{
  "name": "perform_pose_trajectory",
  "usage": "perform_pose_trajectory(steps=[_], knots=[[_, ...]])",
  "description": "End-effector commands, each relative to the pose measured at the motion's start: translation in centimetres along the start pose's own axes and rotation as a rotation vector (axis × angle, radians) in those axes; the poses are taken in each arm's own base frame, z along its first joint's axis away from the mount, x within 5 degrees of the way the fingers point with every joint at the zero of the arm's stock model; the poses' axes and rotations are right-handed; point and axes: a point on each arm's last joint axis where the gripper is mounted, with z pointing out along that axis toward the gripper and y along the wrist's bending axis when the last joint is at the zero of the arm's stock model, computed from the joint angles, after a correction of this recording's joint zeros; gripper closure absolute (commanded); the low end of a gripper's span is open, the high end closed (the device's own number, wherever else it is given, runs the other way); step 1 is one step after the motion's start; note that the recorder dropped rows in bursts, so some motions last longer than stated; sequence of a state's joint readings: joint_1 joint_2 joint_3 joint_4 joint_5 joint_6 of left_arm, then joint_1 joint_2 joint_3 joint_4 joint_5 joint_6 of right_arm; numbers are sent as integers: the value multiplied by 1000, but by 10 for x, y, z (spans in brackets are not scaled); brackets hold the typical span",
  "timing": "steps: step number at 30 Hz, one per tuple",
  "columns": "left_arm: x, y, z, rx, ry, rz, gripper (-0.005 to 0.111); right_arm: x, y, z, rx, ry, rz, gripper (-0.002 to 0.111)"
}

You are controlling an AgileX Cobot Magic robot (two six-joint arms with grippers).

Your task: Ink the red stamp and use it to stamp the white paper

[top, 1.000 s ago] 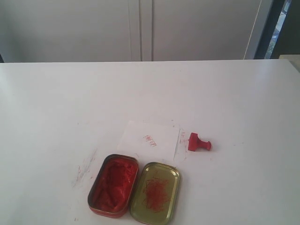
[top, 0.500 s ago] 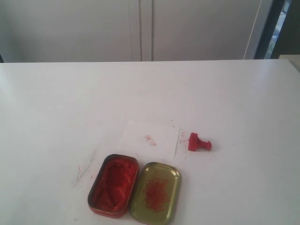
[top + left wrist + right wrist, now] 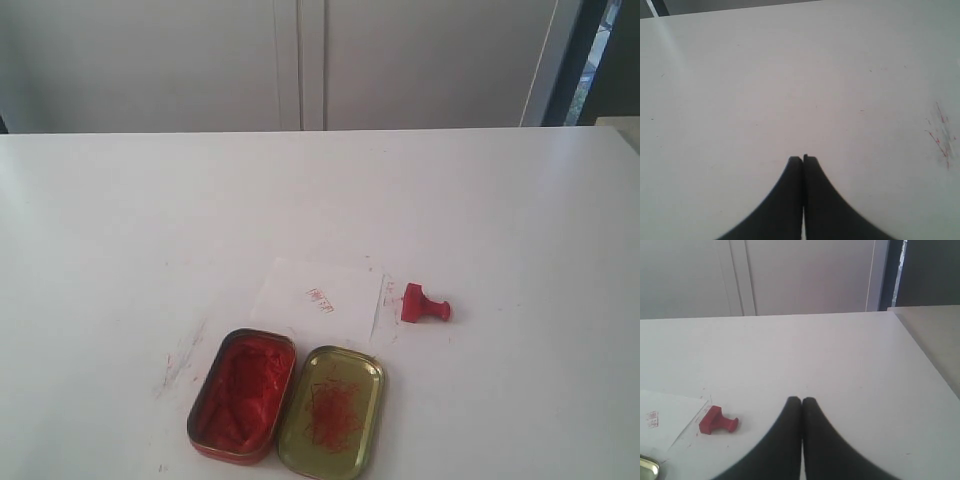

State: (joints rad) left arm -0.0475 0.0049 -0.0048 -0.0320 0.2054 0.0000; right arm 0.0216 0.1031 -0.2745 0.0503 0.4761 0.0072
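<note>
The red stamp point(image 3: 424, 304) lies on its side on the white table, just right of the white paper point(image 3: 320, 297), which bears a small red mark. In the right wrist view the red stamp point(image 3: 717, 421) rests apart from my right gripper point(image 3: 801, 399), which is shut and empty. An edge of the white paper point(image 3: 665, 415) shows there too. My left gripper point(image 3: 803, 158) is shut over bare tabletop with nothing in it. Neither gripper appears in the exterior view.
A rectangular tin of red ink point(image 3: 242, 394) sits in front of the paper, with its gold lid point(image 3: 332, 411) smeared red beside it. Red ink streaks point(image 3: 180, 360) mark the table left of the tin. The table's right edge point(image 3: 925, 355) is near.
</note>
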Motion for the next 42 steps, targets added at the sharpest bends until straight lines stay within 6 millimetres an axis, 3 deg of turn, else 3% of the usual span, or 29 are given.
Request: perform_pose_trajectory(steps=[1, 6, 17, 42], knots=[[1, -1, 0, 9, -4, 2, 107, 24, -2, 1, 6, -3, -1, 108], [1, -1, 0, 9, -4, 2, 107, 40, -3, 9, 12, -37, 1, 108], [1, -1, 0, 9, -4, 2, 107, 74, -6, 20, 25, 68, 1, 108], [1, -1, 0, 9, -4, 2, 107, 71, -12, 20, 115, 37, -82, 108]])
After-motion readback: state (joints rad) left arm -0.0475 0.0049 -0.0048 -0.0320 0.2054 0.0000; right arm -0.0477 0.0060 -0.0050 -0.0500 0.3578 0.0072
